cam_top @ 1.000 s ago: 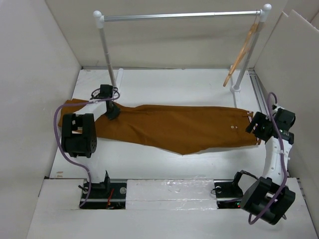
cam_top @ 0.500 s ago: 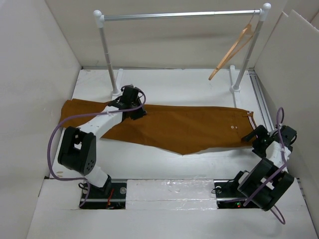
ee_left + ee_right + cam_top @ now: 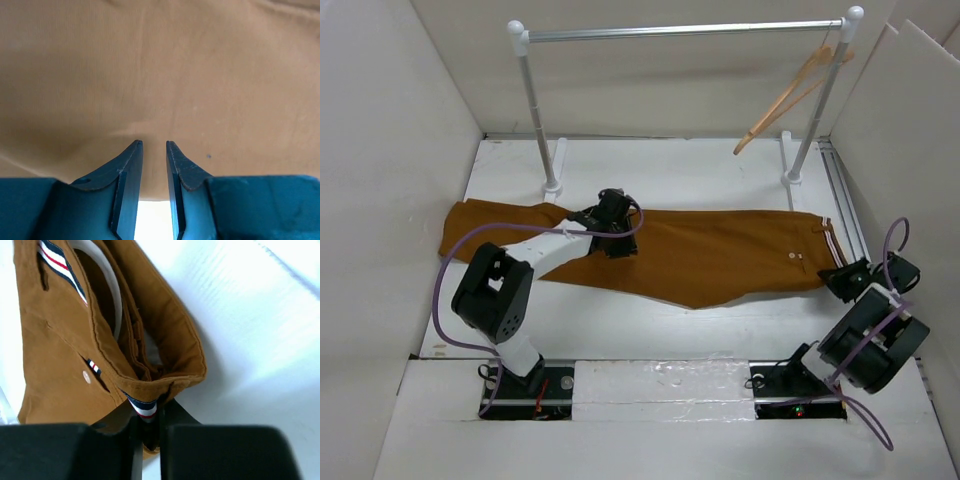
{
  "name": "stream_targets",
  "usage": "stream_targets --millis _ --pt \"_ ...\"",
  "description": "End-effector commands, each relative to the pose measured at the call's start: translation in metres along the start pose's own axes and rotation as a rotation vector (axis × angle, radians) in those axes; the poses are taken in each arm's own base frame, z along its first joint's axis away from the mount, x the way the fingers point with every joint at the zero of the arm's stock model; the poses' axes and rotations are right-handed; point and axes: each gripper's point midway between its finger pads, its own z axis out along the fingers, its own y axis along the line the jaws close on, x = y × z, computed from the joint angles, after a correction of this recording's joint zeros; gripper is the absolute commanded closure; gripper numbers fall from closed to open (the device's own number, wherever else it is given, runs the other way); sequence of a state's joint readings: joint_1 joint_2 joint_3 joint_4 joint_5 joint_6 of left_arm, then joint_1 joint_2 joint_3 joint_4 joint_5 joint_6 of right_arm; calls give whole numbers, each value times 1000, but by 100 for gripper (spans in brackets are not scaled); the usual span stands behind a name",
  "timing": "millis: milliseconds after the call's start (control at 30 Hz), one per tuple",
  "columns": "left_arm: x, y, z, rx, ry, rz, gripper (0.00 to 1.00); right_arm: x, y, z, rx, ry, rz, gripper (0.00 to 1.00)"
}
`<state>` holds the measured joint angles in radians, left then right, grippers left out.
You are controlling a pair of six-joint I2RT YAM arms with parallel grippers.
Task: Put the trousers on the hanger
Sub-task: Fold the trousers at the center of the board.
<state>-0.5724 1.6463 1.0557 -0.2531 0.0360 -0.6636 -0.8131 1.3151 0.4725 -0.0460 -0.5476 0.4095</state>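
Note:
The rust-brown trousers (image 3: 720,255) lie flat across the table, legs to the left and striped waistband to the right. My left gripper (image 3: 616,238) rests over their middle. In the left wrist view its jaws (image 3: 154,145) stand a narrow gap apart, the cloth (image 3: 175,75) beyond the tips and nothing between them. My right gripper (image 3: 842,277) is at the near corner of the waistband. In the right wrist view it (image 3: 148,420) is shut on the striped trim of the trousers (image 3: 55,355). The wooden hanger (image 3: 790,95) hangs tilted from the right end of the rail.
The silver rail (image 3: 680,32) spans the back on two white posts, their feet at the left (image 3: 552,185) and right (image 3: 792,180). White walls close in both sides. Bare white table (image 3: 650,165) lies between the trousers and the posts.
My left gripper slid right along the trousers, from the leg to the middle. My right gripper dropped to the waistband corner and closed on it. The hanger swung on the rail.

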Motion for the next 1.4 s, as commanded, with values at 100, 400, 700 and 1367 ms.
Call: stream_targets --millis 100,400,700,1367 --pt "22 -15 -4 4 -3 91 78 -101 50 -85 91 -337 -199 100" --pt "85 -78 1 132 118 240 82 -160 152 -175 60 -487 -496 100" --pt "51 -104 -17 133 52 223 85 -80 277 -181 -283 -400 -764 100" --pt "-252 39 -347 173 -883 -244 82 313 582 -163 -968 66 -928 100"
